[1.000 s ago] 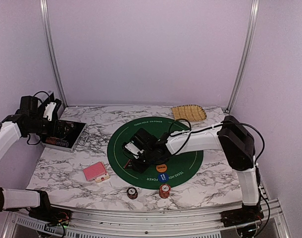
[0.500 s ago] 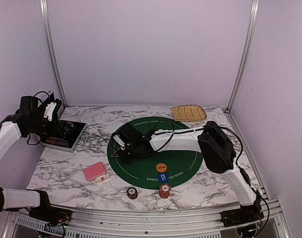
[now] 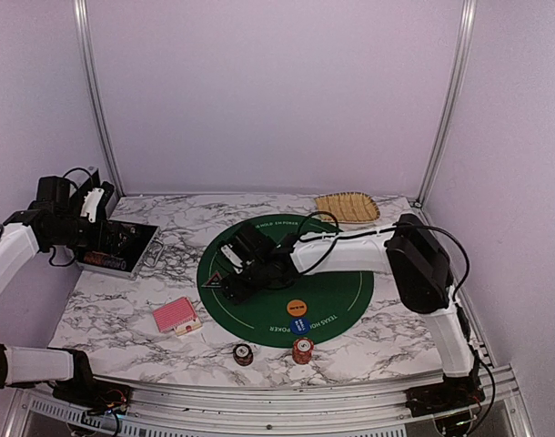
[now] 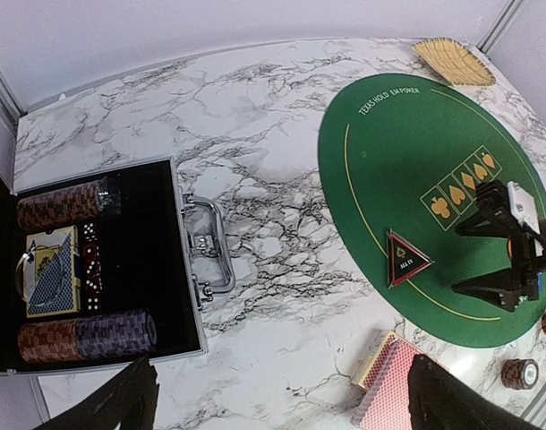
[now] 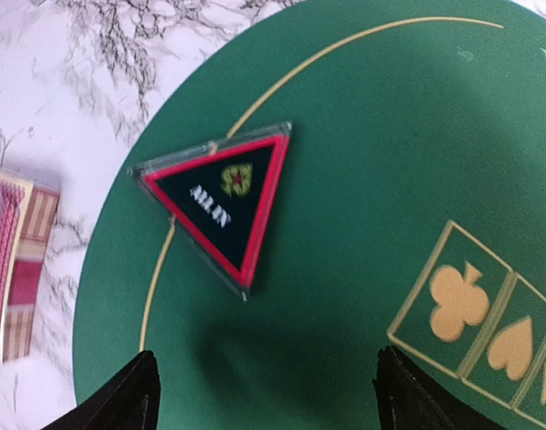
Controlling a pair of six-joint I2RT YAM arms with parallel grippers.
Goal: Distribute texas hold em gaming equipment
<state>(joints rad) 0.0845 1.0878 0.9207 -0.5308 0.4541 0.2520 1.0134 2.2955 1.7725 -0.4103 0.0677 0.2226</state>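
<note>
Right arm stretches low and far to the left, right gripper [image 3: 230, 277] spread wide. Left arm is raised at the left side, left gripper [image 4: 282, 394] spread apart too.

the white, grey-veined marble-look tabletop [image 4: 255, 116] is smooth with a faint sheen. the large round green mat [image 5: 362, 179] lying on it looks like matt felt, its yellow lines printed flat. the black triangular marker button with a red border [image 5: 221, 202] sits in a clear, glossy plastic shell (light catches along its edges). the tan tray [image 4: 454, 61] is woven and rough-textured. the open silver case [image 4: 143, 260] has bright metal edging, a shiny metal handle [image 4: 226, 255] and a dull black lining. the red-backed deck of playing cards [image 4: 394, 385] looks like smooth printed card.
</note>
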